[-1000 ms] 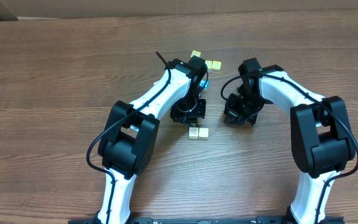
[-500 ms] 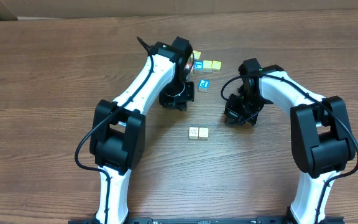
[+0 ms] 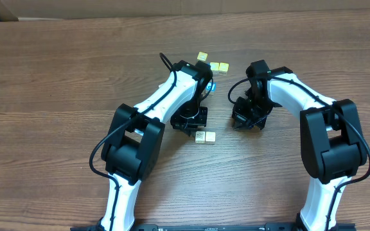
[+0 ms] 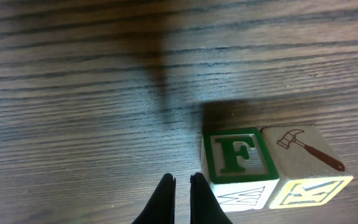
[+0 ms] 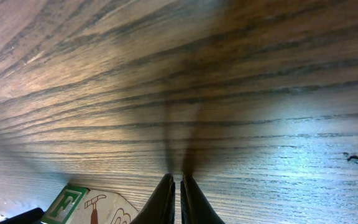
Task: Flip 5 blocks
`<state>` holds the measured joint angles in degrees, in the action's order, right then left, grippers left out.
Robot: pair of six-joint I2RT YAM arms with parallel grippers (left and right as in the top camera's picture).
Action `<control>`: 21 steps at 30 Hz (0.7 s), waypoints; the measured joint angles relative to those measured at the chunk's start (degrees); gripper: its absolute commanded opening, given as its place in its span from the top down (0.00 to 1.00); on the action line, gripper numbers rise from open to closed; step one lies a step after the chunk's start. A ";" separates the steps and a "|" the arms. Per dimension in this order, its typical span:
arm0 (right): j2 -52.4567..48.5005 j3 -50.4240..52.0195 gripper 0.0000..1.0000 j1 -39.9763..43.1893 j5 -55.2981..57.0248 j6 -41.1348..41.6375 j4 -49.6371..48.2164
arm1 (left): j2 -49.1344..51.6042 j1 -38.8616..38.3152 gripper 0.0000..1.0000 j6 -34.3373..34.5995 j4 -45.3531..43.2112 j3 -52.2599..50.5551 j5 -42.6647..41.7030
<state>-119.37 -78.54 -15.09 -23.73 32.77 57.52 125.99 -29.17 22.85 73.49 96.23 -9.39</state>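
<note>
Table (image 3: 56, 96): wood grain, both arms reaching over its middle.

Left arm (image 3: 166, 96): stretched toward the centre, wrist pitched down. Right arm (image 3: 300, 96): likewise bent inward, parked right of centre.

Left gripper (image 4: 182, 182): fingers pressed together, nothing between them, tips low over the wood. Right gripper (image 5: 180, 182): also closed and empty, tips close to bare table, well apart from any block.

Far cluster (image 3: 218, 67): yellow blocks at the far centre, partly hidden by the left arm, with a blue face just showing.

Pair (image 3: 204, 137): two blocks side by side, touching, near centre. F block (image 4: 238, 155) shows a green letter on its far side. Hammer block (image 4: 303, 149) sits to its right.

Risks, as judged:
- With the fingers closed, a flip would have to be a push or a pry. A push on the F block would likely shove the hammer block along with it, since they touch, so both slide rather than one tipping.
- A tip that lands too high may skid over the top face. One that lands too low may jam on the table.
- The left arm's wrist is beside the far cluster, so a wide swing could scatter it.

Position: the pair lies just right of, and slightly nearer than, the left gripper. The F block's left edge is just beside the fingertips. Contact cannot be confirmed.
</note>
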 measured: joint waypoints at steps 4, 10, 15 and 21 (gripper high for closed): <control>0.00 0.00 0.92 0.00 0.04 0.00 0.02 | 0.00 0.02 0.96 0.70 0.00 0.00 -0.72; 0.00 0.00 0.92 0.00 0.04 0.00 0.04 | 0.00 0.00 0.96 0.83 0.00 0.00 -1.70; 0.00 0.00 0.91 0.00 0.07 0.00 0.02 | 0.00 0.00 0.96 0.83 0.00 0.00 -1.81; 0.07 -0.09 0.81 -0.07 0.02 -0.04 0.00 | 0.00 0.00 0.96 0.83 0.04 0.00 -1.95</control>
<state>-119.31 -78.63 -15.16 -23.70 32.73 57.52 125.99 -29.17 23.68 73.54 96.23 -11.33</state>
